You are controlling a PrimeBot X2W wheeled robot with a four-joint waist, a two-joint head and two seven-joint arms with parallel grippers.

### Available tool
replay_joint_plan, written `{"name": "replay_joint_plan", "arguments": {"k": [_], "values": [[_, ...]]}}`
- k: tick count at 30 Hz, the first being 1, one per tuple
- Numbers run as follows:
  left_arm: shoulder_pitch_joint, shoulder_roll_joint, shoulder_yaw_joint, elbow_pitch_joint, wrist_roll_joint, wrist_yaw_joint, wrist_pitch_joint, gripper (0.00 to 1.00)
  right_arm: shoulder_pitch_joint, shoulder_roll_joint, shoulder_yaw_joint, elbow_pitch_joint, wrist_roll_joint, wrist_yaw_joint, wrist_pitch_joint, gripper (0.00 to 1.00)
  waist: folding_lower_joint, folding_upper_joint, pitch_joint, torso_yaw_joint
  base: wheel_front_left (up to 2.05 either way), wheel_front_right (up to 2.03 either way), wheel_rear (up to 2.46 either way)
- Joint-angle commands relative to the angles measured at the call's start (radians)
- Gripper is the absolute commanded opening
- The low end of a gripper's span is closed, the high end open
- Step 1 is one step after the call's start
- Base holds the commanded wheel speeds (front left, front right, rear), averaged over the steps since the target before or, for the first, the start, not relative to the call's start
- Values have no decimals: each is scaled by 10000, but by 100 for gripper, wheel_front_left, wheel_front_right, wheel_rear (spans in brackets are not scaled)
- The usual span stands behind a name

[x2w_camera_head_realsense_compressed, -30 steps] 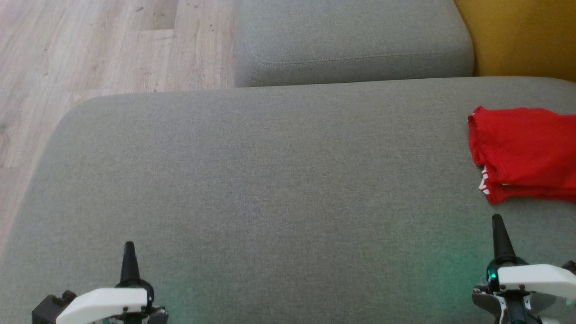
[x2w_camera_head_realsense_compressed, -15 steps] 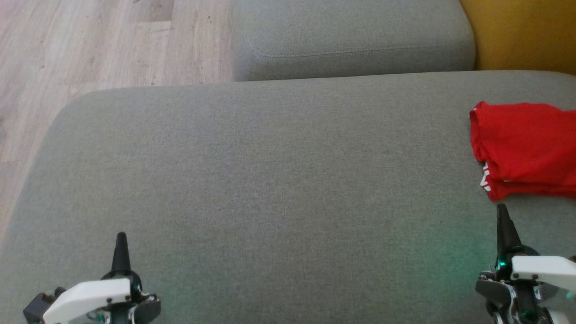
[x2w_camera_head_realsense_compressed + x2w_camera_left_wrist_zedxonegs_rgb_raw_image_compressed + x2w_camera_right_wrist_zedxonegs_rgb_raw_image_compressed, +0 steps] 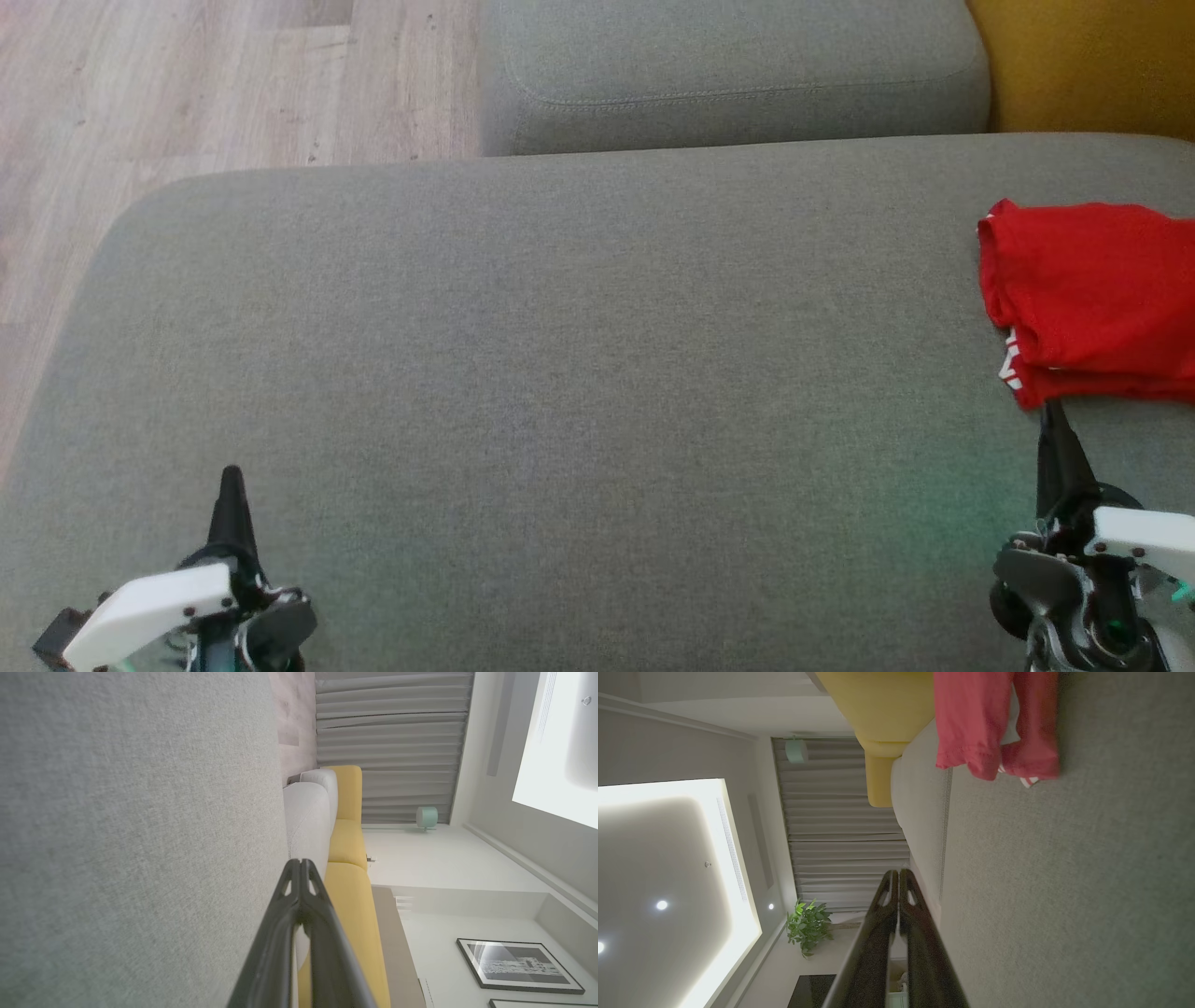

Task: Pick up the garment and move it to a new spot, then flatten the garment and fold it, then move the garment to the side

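Observation:
The red garment (image 3: 1092, 299), folded with a bit of white print at its near corner, lies at the right edge of the grey sofa seat (image 3: 560, 373); the right wrist view shows the same garment (image 3: 994, 723) at its top. My right gripper (image 3: 1052, 411) is shut, empty, its tip just below the garment's near corner; whether it touches is unclear. In the right wrist view that right gripper (image 3: 898, 872) has its fingers pressed together. My left gripper (image 3: 230, 473) is shut and empty at the lower left, over bare cushion. The left gripper (image 3: 299, 862) also looks shut in the left wrist view.
A second grey cushion (image 3: 728, 75) sits behind the seat, with a yellow cushion (image 3: 1092, 65) at the back right. Wooden floor (image 3: 187, 84) lies beyond the seat's left and far-left edges.
The whole head view has shifted, so the camera moved. The right gripper's tip now stands closer to the garment's near corner. Both grippers stay shut.

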Motion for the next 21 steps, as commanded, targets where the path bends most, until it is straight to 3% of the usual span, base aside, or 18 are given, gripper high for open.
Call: {"name": "replay_joint_plan", "arguments": {"k": [1,21], "values": [[-609,56,401,-364,-190,-134,73,0,-538,-57,168,-385,254,-7,70,0,0,0,7,-1,0,0,0],[-626,29,462,-364,-234,-146,125,0,-553,-56,158,-387,339,-7,91,0,0,0,15,-2,0,0,0]]}}
